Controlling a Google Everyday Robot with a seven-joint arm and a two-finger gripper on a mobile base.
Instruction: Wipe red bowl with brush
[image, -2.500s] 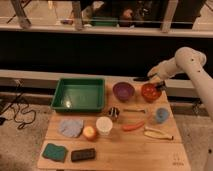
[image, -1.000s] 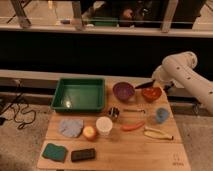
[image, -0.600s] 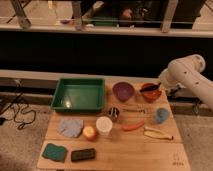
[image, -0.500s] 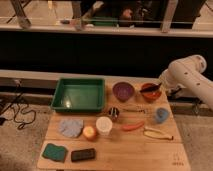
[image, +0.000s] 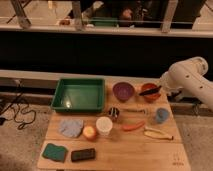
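The red bowl (image: 150, 93) stands at the back right of the wooden table, right of the purple bowl (image: 123, 91). The black brush (image: 148, 91) lies slantwise over the red bowl, its head in the air above it and its handle rising to the right. My gripper (image: 161, 86) is above the bowl's right rim, at the end of the white arm (image: 186, 76), and holds the brush by the handle end. The brush hides part of the bowl's inside.
A green tray (image: 64, 94) stands at the back left. In front of the bowls are a thin wiry utensil (image: 133, 111), a blue cup (image: 161, 115), a carrot (image: 133, 126), a banana (image: 157, 133), a white cup (image: 104, 125), a blue cloth (image: 71, 126) and a green sponge (image: 54, 151).
The arm has drawn back to the right, off the bowl's top. The brush went with it and now hovers above the bowl.
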